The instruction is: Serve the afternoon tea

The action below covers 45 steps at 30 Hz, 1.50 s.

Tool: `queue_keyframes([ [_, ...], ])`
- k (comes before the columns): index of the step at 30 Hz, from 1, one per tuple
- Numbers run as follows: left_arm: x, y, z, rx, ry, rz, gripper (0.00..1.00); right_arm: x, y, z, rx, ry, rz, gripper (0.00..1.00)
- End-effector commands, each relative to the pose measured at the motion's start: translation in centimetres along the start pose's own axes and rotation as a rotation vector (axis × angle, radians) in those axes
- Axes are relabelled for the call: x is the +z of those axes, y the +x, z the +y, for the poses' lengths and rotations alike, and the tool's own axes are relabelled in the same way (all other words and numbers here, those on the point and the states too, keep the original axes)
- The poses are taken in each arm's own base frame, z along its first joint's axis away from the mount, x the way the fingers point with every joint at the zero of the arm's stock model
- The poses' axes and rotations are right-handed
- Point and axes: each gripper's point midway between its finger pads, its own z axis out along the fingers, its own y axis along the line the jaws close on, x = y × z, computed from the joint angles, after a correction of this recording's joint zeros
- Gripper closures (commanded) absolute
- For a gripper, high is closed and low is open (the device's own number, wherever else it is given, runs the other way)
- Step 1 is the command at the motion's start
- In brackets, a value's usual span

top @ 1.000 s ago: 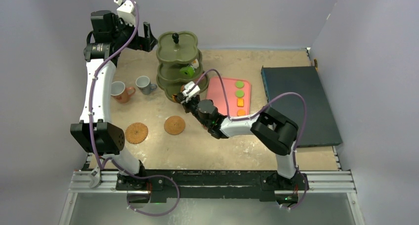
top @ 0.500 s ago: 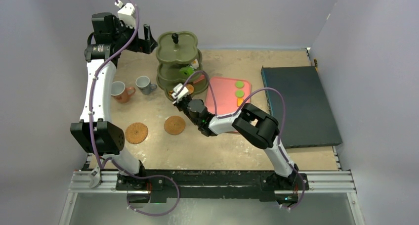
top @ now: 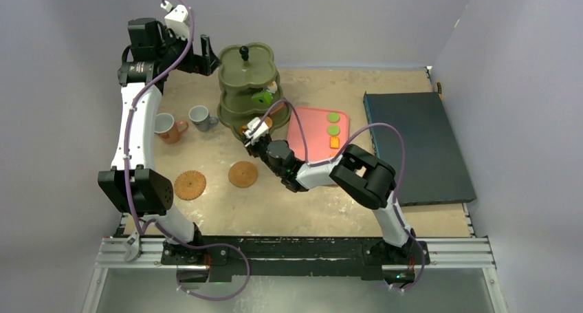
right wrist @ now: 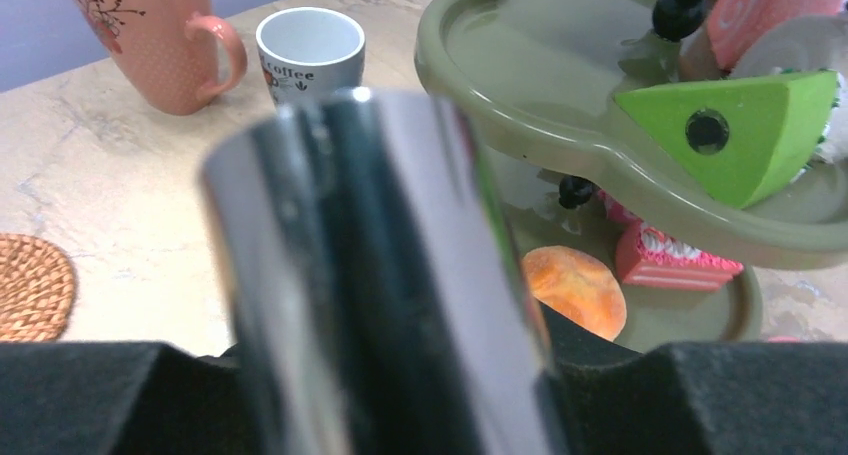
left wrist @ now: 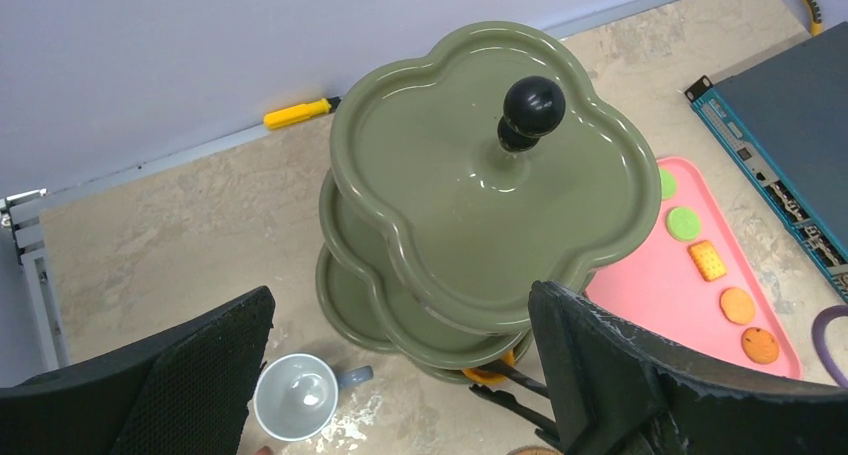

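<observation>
Beige, stone-patterned tabletop between pale grey walls. The right gripper has its jaws clamped on the shiny back of the tongs. Their black tips reach into the bottom tier of the stand, by the orange bun. Whether the tips pinch the bun I cannot tell.

The left gripper hangs with its jaws wide apart, holding nothing, above the far-left corner of the table and just beside the stand's top tier.

The pastries look small, light and smooth, so they would likely slip. It seems best to pinch them across their flat sides, not too hard. The stand is tall and stiff and might tip if nudged.

The stand is near the far edge, left of centre.
- **Bottom tier:** the bun and a pink slice.
- **Middle tier:** a green wedge and a pink roll.
- **Top tier:** bare.

The pink tray, on the stand's right, carries flat green rounds, a square cracker and orange rounds.

Toward the left edge are a terracotta cup and a grey cup, which is empty. Both look hard and breakable. Two coasters lie nearer the near edge, apart from the cups.
</observation>
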Motion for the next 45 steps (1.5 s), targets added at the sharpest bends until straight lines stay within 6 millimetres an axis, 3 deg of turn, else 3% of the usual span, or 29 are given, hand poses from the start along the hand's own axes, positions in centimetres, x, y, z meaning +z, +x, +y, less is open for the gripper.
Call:
queue_keyframes([
  [1,-1.7,-1.6,-0.9,0.032,0.019,-0.055,0.01,-1.3,-5.8,-1.3,0.083,0.031,-0.113,0.57],
  [14,-2.3,-1.9,-1.2,0.044,0.023,-0.062,0.01,-2.6,-6.2,-1.3,0.113,0.008,-0.09,0.53],
  [21,-0.3,-1.6,-3.0,0.047,0.194,-0.078,0.1,-5.6,-7.8,-3.4,0.174,0.048,-0.084,0.53],
  [27,3.2,-1.1,-4.1,0.067,0.368,-0.07,0.13,-9.7,-8.4,-8.4,0.284,0.154,-0.048,0.54],
  [31,5.9,-0.8,-4.9,0.123,0.423,-0.075,0.19,-12.8,-8.0,-13.1,0.324,0.27,-0.012,0.54],
  [35,7.4,-1.1,-6.6,0.203,0.46,-0.107,0.2,-15.2,-7.5,-17.5,0.32,0.415,0.019,0.51],
  [41,9.7,-0.7,-9.3,0.227,0.464,-0.11,0.26,-16.9,-5.9,-22.5,0.312,0.575,0.056,0.51],
  [45,10.4,-0.9,-9.6,0.226,0.427,-0.137,0.37,-17.2,-4.2,-24.9,0.286,0.642,0.083,0.51],
])
